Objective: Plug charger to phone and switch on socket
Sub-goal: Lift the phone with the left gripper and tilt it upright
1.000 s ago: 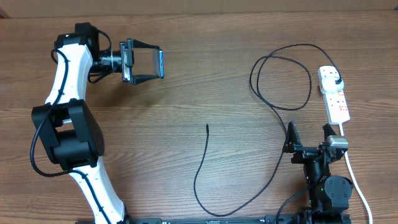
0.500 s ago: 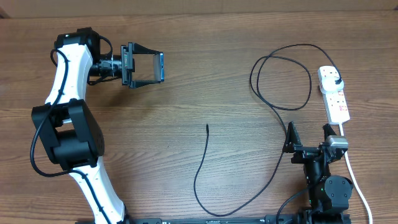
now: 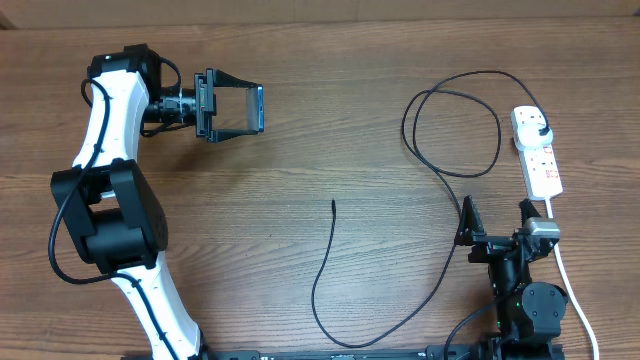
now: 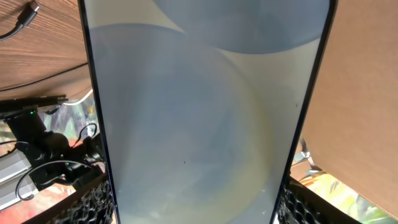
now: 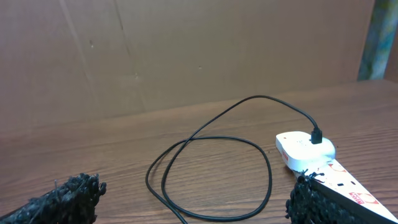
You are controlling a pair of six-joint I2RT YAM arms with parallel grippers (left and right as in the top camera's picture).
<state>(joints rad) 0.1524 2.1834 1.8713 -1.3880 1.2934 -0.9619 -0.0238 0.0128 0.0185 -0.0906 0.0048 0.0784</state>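
Observation:
My left gripper (image 3: 240, 108) is shut on the phone (image 3: 257, 108) and holds it above the table at the upper left. In the left wrist view the phone's pale blue-grey screen (image 4: 199, 112) fills the frame between my fingers. The charger, a thin black cable (image 3: 440, 160), loops near the socket and runs down to its free connector tip (image 3: 333, 203) at mid table. Its black plug (image 3: 541, 127) sits in the socket, a white power strip (image 3: 538, 155) at the right. My right gripper (image 3: 495, 222) is open and empty, low at the right, with the cable loop (image 5: 211, 168) ahead of it.
The strip's thick white cord (image 3: 570, 290) runs down past the right arm's base. A brown cardboard wall (image 5: 186, 50) stands behind the table's far edge. The strip's end with the plug (image 5: 308, 149) shows to the right in the right wrist view.
My left gripper with the phone shifted slightly between the earliest frame and half a second ago, then held still. The right arm and the cable have not moved.

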